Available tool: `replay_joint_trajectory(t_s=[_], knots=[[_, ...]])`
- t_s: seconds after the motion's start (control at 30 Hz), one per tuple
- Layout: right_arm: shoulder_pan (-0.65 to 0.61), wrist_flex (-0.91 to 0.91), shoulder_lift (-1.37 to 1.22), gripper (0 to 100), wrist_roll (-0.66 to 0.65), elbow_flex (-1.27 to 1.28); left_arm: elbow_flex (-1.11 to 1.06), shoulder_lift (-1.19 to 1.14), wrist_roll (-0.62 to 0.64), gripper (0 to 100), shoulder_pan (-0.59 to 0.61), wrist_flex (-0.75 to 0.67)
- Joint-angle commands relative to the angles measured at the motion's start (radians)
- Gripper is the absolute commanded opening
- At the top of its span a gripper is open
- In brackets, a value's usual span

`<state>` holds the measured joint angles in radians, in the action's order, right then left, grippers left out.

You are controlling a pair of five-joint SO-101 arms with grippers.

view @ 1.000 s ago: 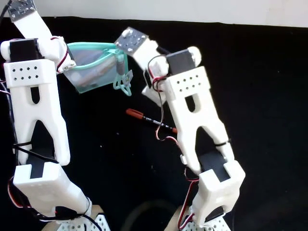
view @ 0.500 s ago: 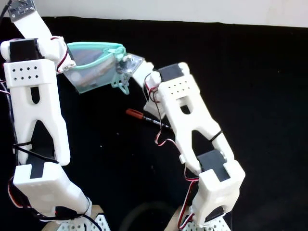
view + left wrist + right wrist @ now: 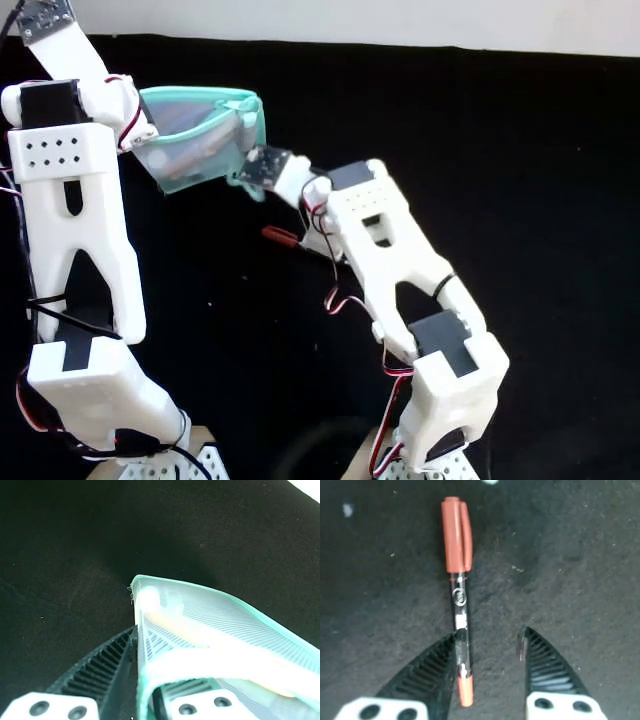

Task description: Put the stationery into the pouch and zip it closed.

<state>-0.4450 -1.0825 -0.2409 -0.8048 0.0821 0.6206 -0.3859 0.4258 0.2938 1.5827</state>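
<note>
The right gripper [image 3: 487, 665] has its two black ribbed fingers spread wide, gripping nothing. A slim black-barrelled pen [image 3: 460, 605] with a red cap and a red tail plug lies flat on the black cloth table [image 3: 580, 555] in the gap. It runs along the inner edge of one finger; whether they touch cannot be told. The pen's long axis lines up with the fingers, cap end pointing away from the wrist and tail end back near the finger's base. The other finger stands well apart from it.

The left gripper [image 3: 142, 685] is pinched onto the edge of a translucent striped pouch [image 3: 210, 625] with mint-green edging. One ribbed finger is outside the wall and the other inside the mouth. The pouch stretches away from the fingers to a rounded corner. Pale shapes show through its wall, too blurred to name.

From the high view, the pouch [image 3: 195, 140] is held at the far left of the table by the left arm [image 3: 70, 200]. Its green rim forms an open loop, and its long side reaches toward the right arm [image 3: 400, 260]. There only the pen's red cap [image 3: 276, 236] shows, pointing toward the left arm, while the barrel runs under the right arm's wrist.
</note>
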Motion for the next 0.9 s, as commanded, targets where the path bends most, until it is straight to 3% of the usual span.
replay_joint_trajectory(t_s=[0.0,0.33,0.57,0.87], knots=[[0.047,0.053,0.059,17.3,-0.012,0.013,-0.010,-0.056,0.000,1,0.045,-0.029],[0.059,0.113,0.050,17.3,-0.032,0.021,-0.013,-0.058,0.043,1,0.051,-0.074],[0.059,0.137,0.050,17.3,-0.129,0.074,-0.008,-0.145,0.089,1,0.105,-0.087],[0.001,0.364,0.047,17.3,-0.138,0.216,-0.007,-0.182,0.086,1,0.114,-0.100]])
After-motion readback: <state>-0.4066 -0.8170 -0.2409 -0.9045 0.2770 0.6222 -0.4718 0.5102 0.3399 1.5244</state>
